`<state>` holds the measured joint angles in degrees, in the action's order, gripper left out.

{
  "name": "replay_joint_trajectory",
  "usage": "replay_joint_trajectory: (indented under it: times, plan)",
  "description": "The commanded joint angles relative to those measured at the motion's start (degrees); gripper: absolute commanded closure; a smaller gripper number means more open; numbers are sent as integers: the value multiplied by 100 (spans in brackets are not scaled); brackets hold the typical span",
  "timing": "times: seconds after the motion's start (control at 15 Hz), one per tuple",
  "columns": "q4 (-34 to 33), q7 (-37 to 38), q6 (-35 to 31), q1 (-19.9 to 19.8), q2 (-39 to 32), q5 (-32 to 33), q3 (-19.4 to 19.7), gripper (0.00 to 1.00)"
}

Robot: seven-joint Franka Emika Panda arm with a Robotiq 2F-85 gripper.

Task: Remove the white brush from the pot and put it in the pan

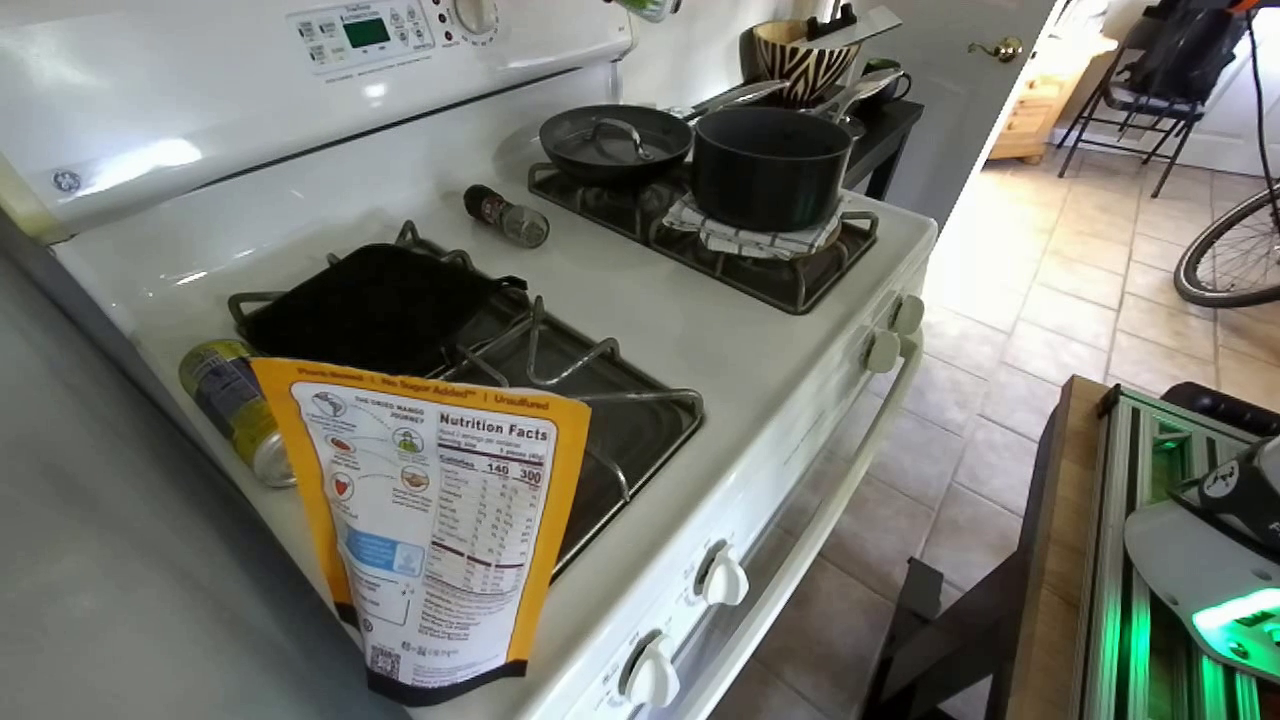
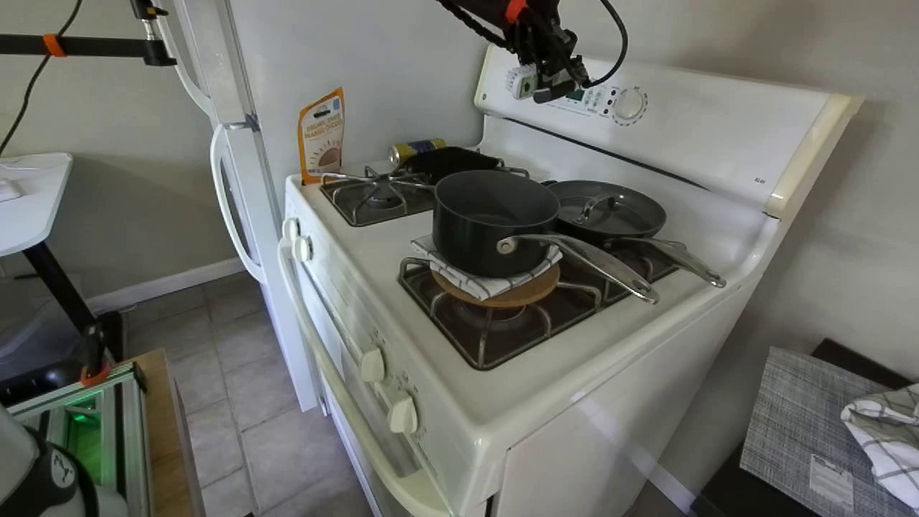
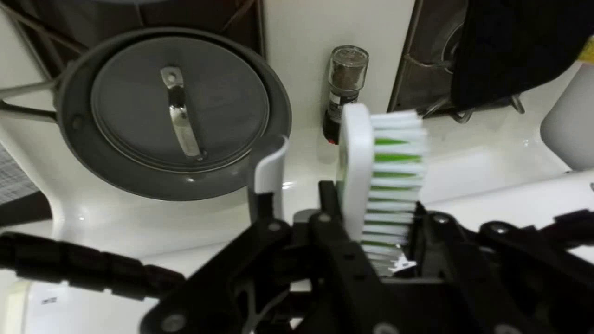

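The white brush (image 3: 359, 171) has a white back and white and green bristles. My gripper (image 3: 373, 202) is shut on it in the wrist view, one finger at its back and one at the bristles. A grey and white curved piece left of the fingers may be its handle. In an exterior view the gripper (image 2: 549, 82) holds the brush (image 2: 522, 82) high above the stove's rear; the brush also shows at an exterior view's top edge (image 1: 650, 8). The pan (image 1: 580, 165) has a lid lying in it; it also shows in the wrist view (image 3: 280, 106). The pot (image 2: 470, 244) stands beside it.
A checked cloth (image 1: 720, 235) and a round wooden board (image 2: 528, 291) lie under the pot. A spice grinder (image 1: 510, 218) lies between the burners. A black griddle (image 1: 350, 305), a yellow can (image 1: 235, 405) and an orange pouch (image 1: 430, 530) are at the stove's far end from the pot.
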<state>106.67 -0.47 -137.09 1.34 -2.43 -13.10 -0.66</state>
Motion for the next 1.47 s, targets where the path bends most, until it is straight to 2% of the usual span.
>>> replay_joint_trajectory:
  times: [0.0,0.27,0.6,1.07,1.4]
  plan:
    - [-1004,-465,52,89,-1048,660,-129,93]
    - [-1342,-980,-337,88,-1728,1452,-103,93]
    - [-1450,-1040,-1006,38,-2345,1747,-55,93]
    - [-1509,-1037,-800,16,-2591,2101,100,93]
    - [-1422,-796,-792,59,-2606,2097,163,93]
